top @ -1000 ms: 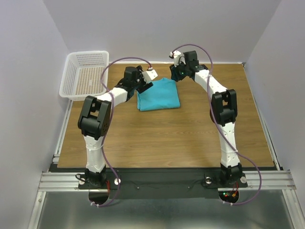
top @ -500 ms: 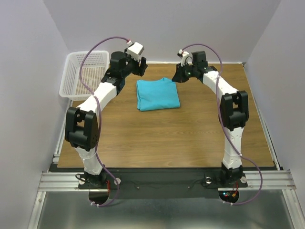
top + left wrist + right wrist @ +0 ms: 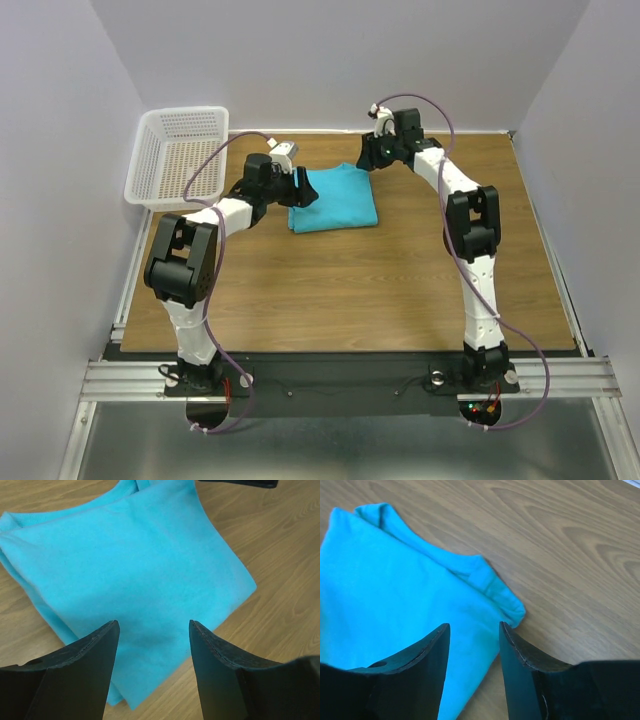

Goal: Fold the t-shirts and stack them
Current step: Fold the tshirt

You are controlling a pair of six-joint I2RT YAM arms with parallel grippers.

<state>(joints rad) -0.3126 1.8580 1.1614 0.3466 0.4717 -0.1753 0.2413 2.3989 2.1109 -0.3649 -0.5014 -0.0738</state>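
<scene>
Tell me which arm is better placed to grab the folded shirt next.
Probably left: the left gripper hangs open over the left edge of the shirt. The right gripper is open too, but only over a far corner.

You have a wood-grain surface (image 3: pixel 350 280) in front of you. A folded turquoise t-shirt (image 3: pixel 335 197) lies flat on it toward the far middle. A white mesh basket (image 3: pixel 180 155) sits at its far left corner.

A plain turquoise shirt (image 3: pixel 333 198) on a brown wood-grain table (image 3: pixel 380 285). The mesh basket (image 3: pixel 180 165) is white. The arms (image 3: pixel 483 300) are white and black, cables (image 3: pixel 412 96) purple.
</scene>
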